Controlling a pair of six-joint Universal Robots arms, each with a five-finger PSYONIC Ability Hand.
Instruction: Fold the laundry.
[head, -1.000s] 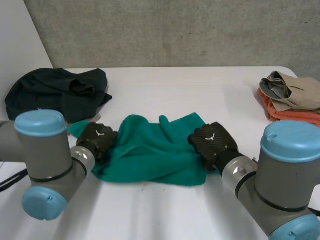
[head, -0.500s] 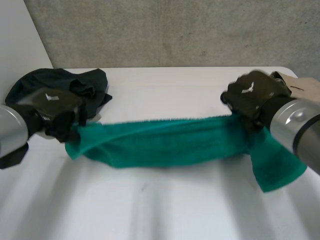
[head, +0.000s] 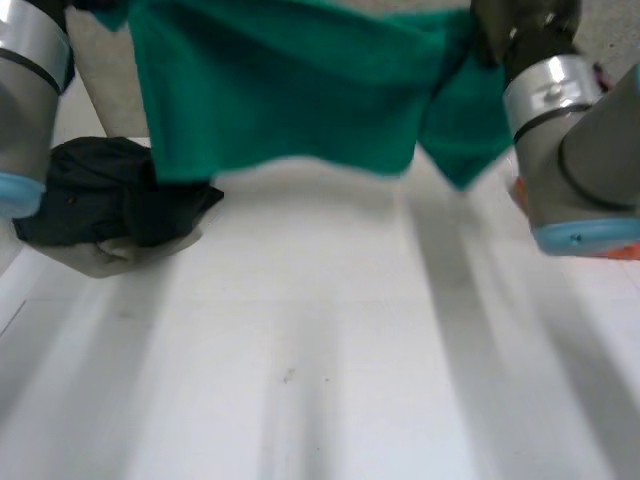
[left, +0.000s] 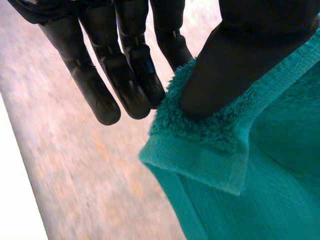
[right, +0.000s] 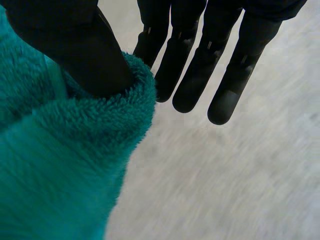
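A green towel (head: 290, 90) hangs spread high above the white table (head: 320, 380), held by its upper edge at both ends. In the left wrist view my left hand (left: 125, 65) pinches a hemmed corner of the towel (left: 260, 165) between its thumb and straight fingers. My right hand (head: 520, 25) holds the opposite end. In the right wrist view the right hand (right: 200, 65) presses its thumb on the towel (right: 60, 165), pinching a bunched edge against its fingers. The lower edge hangs free, with one corner drooping below the right hand.
A heap of dark clothes (head: 100, 195) lies at the table's far left. A bit of orange cloth (head: 625, 250) peeks out behind my right arm (head: 580, 150). A grey concrete wall stands behind the table.
Both hands have risen sharply with the towel, from a low stretched band just above the table to a high hanging sheet. The grips on its two ends have held.
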